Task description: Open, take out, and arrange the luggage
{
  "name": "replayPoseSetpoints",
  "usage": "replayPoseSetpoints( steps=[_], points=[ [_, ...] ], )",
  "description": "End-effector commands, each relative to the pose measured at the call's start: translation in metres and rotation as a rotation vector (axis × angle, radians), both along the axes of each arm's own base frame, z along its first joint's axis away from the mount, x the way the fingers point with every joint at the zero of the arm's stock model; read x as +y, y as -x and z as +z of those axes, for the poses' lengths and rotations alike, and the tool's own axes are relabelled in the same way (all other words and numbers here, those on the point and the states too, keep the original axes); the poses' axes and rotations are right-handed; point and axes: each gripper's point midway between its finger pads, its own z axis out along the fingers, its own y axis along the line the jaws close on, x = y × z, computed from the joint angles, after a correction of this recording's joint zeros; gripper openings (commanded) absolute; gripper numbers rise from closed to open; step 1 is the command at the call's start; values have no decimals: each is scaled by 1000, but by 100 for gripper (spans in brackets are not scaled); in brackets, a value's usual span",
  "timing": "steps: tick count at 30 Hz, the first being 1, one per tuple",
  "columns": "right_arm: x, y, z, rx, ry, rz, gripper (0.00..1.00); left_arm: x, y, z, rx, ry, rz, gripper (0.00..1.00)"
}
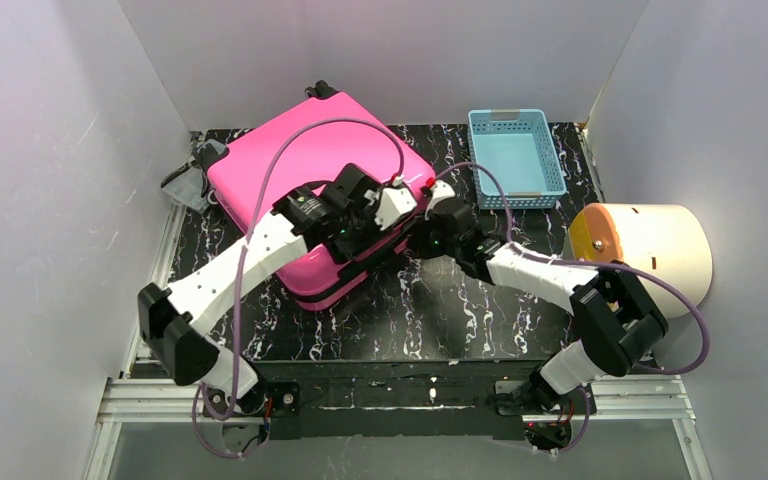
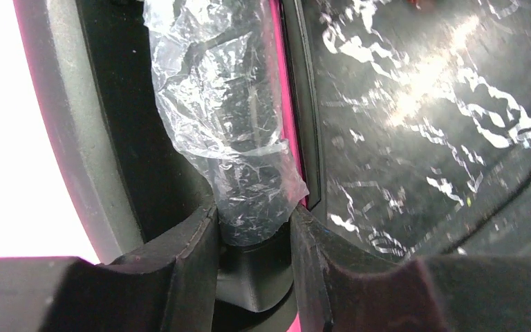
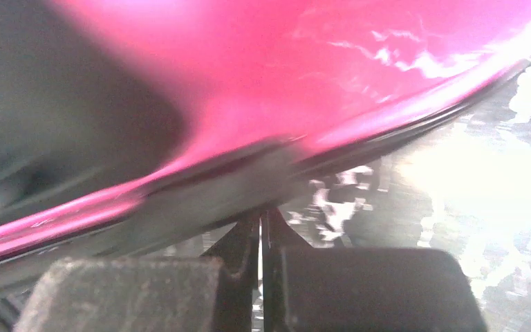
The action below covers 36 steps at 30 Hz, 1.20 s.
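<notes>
Left end effector (image 2: 254, 216) clamps plastic-wrapped black bar (image 2: 245, 166) on luggage (image 1: 305, 165); right end effector (image 3: 261, 218) closed.

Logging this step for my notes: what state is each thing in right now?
Suitcase: lying flat, lid barely parted if at all.
Handle: plastic-wrapped, clamped in the left gripper.
Right gripper: shut, at the suitcase's seam.
Basket: upright, empty.
Cylinder: on its side.

Pink luggage (image 1: 300, 170) lies flat, far left on black marbled surface (image 1: 440, 320); left arm (image 1: 250, 255) and right arm (image 1: 540, 275) meet at its near right edge; light-blue basket (image 1: 515, 160) far right; cream cylinder (image 1: 660, 250) beyond right edge
</notes>
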Motion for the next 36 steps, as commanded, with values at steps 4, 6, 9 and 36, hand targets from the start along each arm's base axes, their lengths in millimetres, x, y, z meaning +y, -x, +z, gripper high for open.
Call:
replayPoseSetpoints(
  steps=[4,6,9,36],
  points=[
    [-71,-48,27,-99,100,-120,1,49,84,26,102,20,-152,0],
    [-81,-53,30,-103,100,-110,1,63,96,24,110,-7,-186,0],
    [-85,-55,35,-109,90,-67,1,84,114,18,132,-65,-244,0],
    [-69,-41,37,-140,56,89,1,-76,-3,60,-100,35,-150,74]
  ],
)
